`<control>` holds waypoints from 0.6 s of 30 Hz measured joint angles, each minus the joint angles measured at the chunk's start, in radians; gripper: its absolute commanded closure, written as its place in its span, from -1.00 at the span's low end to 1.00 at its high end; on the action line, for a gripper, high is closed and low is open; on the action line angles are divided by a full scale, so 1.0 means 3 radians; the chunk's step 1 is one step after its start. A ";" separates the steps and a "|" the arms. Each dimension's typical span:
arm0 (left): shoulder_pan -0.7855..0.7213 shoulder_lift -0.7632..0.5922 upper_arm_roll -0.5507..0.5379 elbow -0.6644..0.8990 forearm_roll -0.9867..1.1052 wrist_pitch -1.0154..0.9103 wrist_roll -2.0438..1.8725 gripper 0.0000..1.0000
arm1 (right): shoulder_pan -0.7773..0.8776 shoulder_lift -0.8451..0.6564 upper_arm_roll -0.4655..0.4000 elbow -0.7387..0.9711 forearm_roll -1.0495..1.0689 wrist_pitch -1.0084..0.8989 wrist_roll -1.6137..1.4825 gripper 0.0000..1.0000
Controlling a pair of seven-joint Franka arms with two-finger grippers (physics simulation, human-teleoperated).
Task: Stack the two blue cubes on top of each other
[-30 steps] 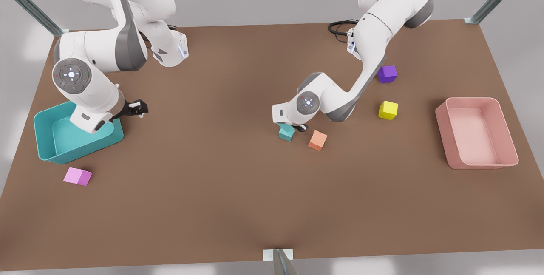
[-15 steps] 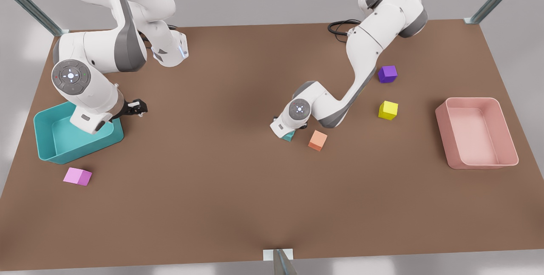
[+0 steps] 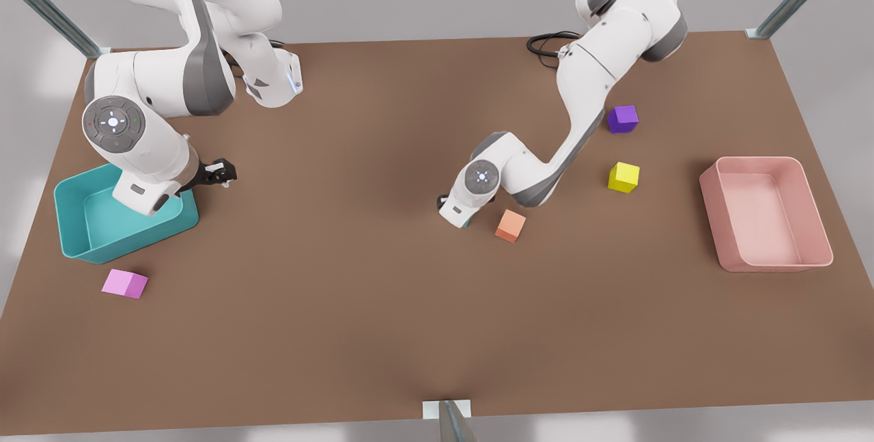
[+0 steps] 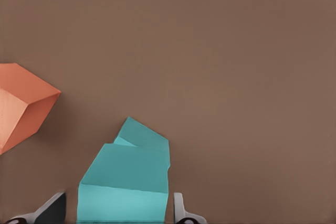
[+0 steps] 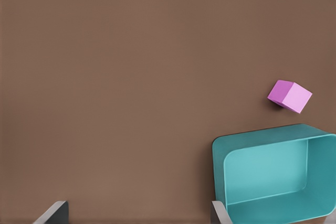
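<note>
Where the matte brown table (image 3: 382, 333) comes nearest in the front view, a pink cube (image 3: 124, 283) lies on the front view's left. Just beyond it stands a teal open bin (image 3: 75, 237), smooth-walled with rounded corners. The right gripper (image 3: 220, 173) hangs waiting beside the bin's far corner. In the right wrist view its fingers (image 5: 52, 212) are spread wide over the table.

Nearer the middle sits an orange cube (image 3: 511, 225), flat-faced and sharp-edged. Just beside it, the left gripper (image 4: 118, 203) is low over the table, under its white glossy wrist. In the left wrist view its jaws are spread to either side of one blue cube (image 4: 126, 182), with a strip of table showing between one finger (image 4: 52, 209) and the cube. The second blue cube (image 4: 144, 136), equally matte, pokes out past the first one's far edge, turned at a different angle. I cannot tell whether one rests on the other.

Farther off are a yellow cube (image 3: 623, 177), a pale pink rounded tray (image 3: 724, 223) and a purple cube (image 3: 623, 118).
</note>
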 measured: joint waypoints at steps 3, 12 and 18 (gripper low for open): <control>0.0050 -0.0158 -0.0029 0.0005 -0.0030 -0.0086 -0.0110 -1.00 | 0.0000 0.0000 0.0000 0.0000 0.0000 0.0000 -0.0005 -1.00; 0.1189 -0.1122 0.0587 0.1108 -0.0006 -0.1926 0.0349 -1.00 | -0.0005 0.0000 0.0000 0.0000 0.0000 0.0000 -0.0017 -1.00; 0.0938 -0.1553 0.1119 0.1028 -0.0379 -0.2723 0.1150 -1.00 | -0.0005 0.0000 0.0000 0.0000 0.0000 0.0000 -0.0023 -1.00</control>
